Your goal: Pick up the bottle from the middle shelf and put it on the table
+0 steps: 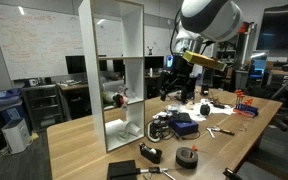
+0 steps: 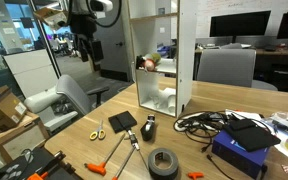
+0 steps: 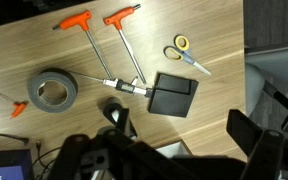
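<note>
Light-wood planking made up the long desk [image 1: 79, 133], which ran across the lower part of both exterior views. On it, near the middle of the frame, stood a tall, narrow, white open shelving unit [image 1: 112, 70]. In an exterior view we saw its flat white middle shelf [image 2: 172, 73] at centre top. Toward the left edge of that board was a small pale shape with a dark top, which we took for the slim yellow-green bottle [image 2: 151, 62], though it was too small to be sure of.

The robot's dark claw [image 1: 187, 68] hung in the upper right of the frame, well apart from the shelves and above the desk. In the wrist view it filled the bottom edge, blurred, with its fingers spread wide and nothing between them.

Beyond it on the desk lay:
- a grey roll of duct tape [image 3: 50, 90] at the left
- two orange-handled T-shaped keys [image 3: 124, 14] at the top
- yellow-and-blue-handled scissors [image 3: 187, 55] at the upper right
- a flat black square pad [image 3: 172, 95] in the middle, just beside the keys' tips
</note>
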Robot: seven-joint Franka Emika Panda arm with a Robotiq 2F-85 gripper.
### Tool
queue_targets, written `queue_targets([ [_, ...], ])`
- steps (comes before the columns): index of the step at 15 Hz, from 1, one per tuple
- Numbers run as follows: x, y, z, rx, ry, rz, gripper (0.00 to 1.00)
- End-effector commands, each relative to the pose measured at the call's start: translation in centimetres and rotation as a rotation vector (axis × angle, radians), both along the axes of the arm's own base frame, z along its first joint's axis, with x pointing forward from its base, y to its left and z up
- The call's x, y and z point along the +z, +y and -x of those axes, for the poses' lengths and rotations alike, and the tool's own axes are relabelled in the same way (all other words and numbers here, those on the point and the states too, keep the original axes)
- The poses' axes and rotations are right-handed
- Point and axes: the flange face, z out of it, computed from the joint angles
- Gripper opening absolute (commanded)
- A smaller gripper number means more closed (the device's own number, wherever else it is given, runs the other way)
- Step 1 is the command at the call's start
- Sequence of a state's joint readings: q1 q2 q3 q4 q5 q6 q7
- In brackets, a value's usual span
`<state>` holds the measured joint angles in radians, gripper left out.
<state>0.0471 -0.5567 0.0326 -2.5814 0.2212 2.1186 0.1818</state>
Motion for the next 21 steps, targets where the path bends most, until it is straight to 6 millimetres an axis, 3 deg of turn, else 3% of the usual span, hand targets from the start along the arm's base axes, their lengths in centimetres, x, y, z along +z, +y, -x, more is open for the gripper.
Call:
queue_targets([
  [1,0.2,0.0,-0.1,0.0,-0.002,0.0,1.0],
  [13,0.3,0.0,-0.3,-0.007,-0.005,0.003,1.0],
  [17,0.0,0.4,-1.7,-0.111,0.033,-0.027,1.0],
  [21,0.1,1.3,-5.3,-0.276,0.048,-0.08,1.0],
])
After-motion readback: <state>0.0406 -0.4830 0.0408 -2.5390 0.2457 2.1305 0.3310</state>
